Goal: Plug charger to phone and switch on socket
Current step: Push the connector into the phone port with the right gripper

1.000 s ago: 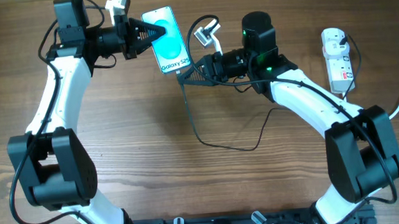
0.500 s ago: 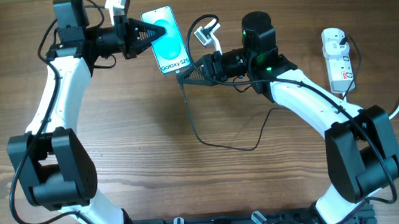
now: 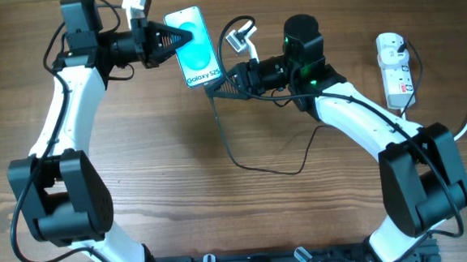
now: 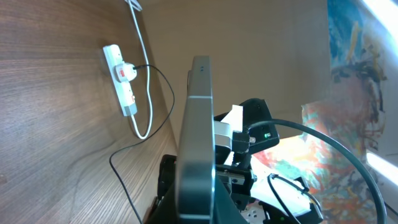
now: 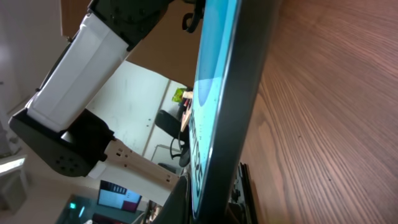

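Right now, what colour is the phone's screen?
The phone screen is turquoise-green with a white text strip; clearest in the overhead view.

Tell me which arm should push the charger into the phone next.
Right. The right gripper is at the phone's text end with the charger running from it; the left gripper is busy holding the phone.

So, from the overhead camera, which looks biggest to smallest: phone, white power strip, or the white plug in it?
1. phone, slightly, though it's lifted nearer the camera, so unsure.
2. power strip, similar length, narrower.
3. white plug, clearly smallest.
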`<state>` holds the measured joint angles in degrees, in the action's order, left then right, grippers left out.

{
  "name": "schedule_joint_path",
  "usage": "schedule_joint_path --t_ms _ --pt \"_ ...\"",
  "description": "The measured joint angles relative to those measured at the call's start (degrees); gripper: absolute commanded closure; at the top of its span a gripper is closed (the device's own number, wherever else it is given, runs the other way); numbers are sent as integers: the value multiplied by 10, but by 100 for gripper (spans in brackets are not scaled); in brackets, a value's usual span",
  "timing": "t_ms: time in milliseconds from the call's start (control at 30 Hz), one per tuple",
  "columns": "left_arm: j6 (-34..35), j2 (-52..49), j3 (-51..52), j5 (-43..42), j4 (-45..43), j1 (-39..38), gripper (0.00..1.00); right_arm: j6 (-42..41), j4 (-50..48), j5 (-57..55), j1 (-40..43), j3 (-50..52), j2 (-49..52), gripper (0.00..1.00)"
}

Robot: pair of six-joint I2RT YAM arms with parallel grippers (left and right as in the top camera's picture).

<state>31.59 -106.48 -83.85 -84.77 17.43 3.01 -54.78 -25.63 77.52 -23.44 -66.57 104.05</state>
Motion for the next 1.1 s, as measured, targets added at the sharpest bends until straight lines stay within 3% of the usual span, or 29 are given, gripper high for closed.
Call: schedule_joint_path --t_ms 500,767,800,867,900,1000,1100 --pt "-9 0 -5 3 -8 -4 96 -70 -45 -18 0 10 0 96" --pt "-19 0 -8 24 -10 -4 96 -108 -126 -10 5 16 30 95" --pt "-20 0 -8 24 -10 -5 96 -108 -126 -10 5 16 30 90" --pt "-20 0 -8 24 -10 -5 96 -108 -126 -7 5 16 30 67" --pt "-22 0 -8 24 -9 -7 96 -106 -130 -21 6 13 31 61" --pt "-22 0 -6 0 -1 -42 96 -101 -126 -25 11 10 34 55" --pt "-22 0 -6 -3 1 -42 96 -86 -106 -3 11 9 34 55"
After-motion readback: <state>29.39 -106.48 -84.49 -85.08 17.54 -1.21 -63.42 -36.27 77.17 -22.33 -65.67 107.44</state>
